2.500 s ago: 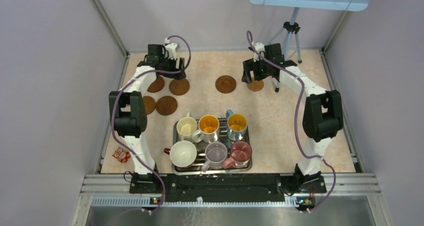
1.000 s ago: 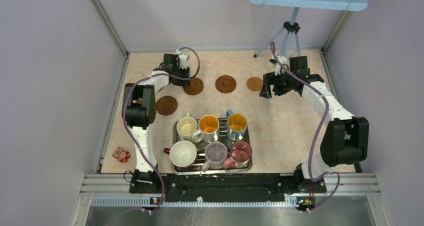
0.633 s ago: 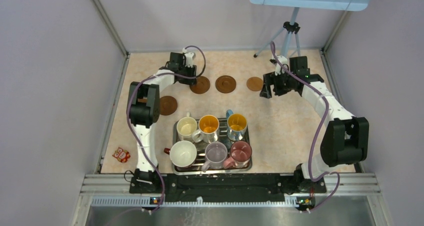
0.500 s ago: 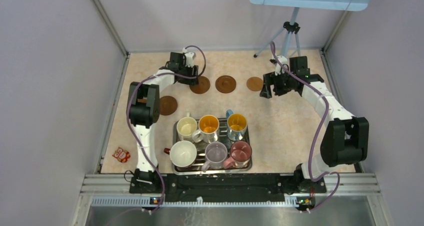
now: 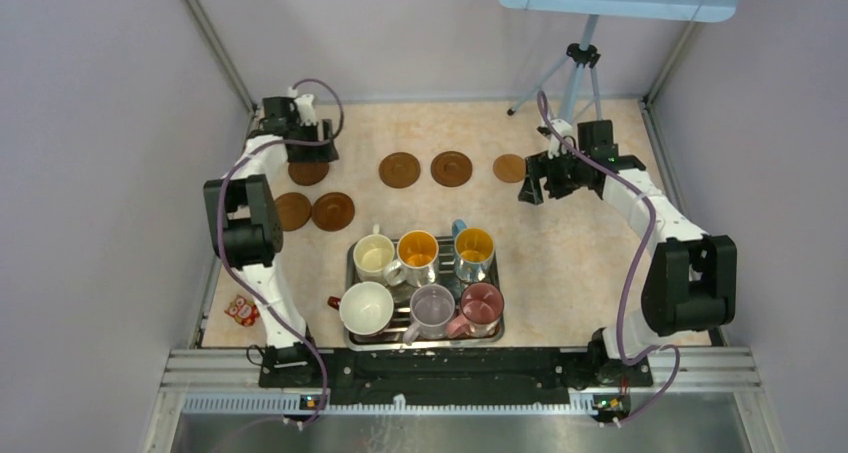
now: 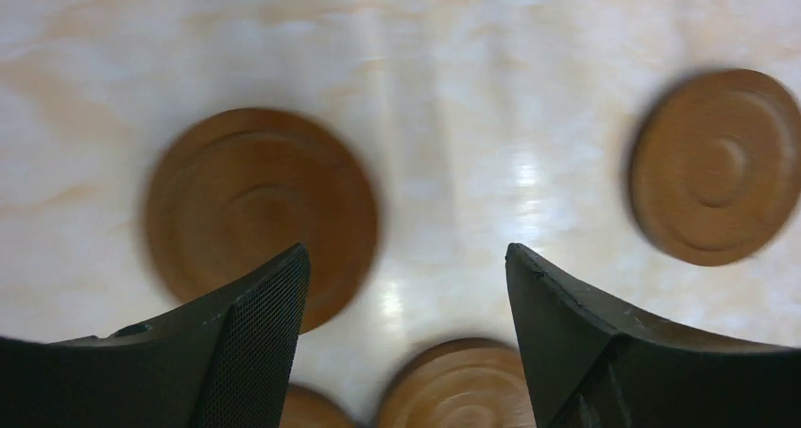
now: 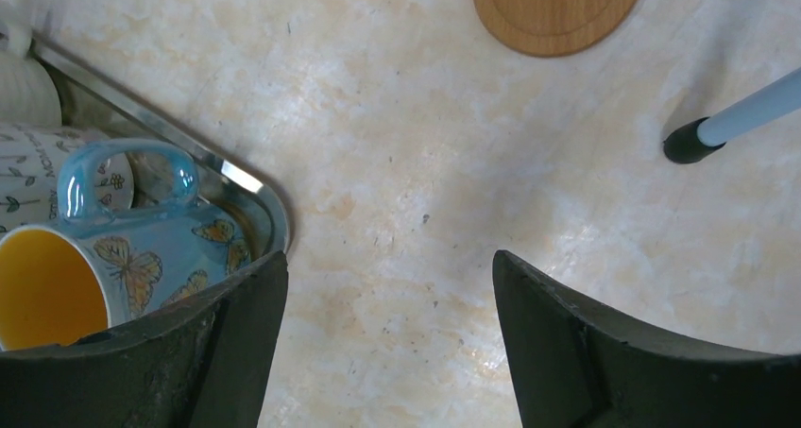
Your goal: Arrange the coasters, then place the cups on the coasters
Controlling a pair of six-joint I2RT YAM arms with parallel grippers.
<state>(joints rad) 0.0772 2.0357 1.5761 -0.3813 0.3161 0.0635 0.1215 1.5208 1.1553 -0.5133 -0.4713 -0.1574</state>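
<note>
Plainly, left fingers (image 6: 236,352) and right fingers (image 7: 614,352) spread wide, gripping nothing.

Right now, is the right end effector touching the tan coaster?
Apart. Right wrist view: tan coaster lies at the top edge, bare table between it and the open right end effector.
</note>
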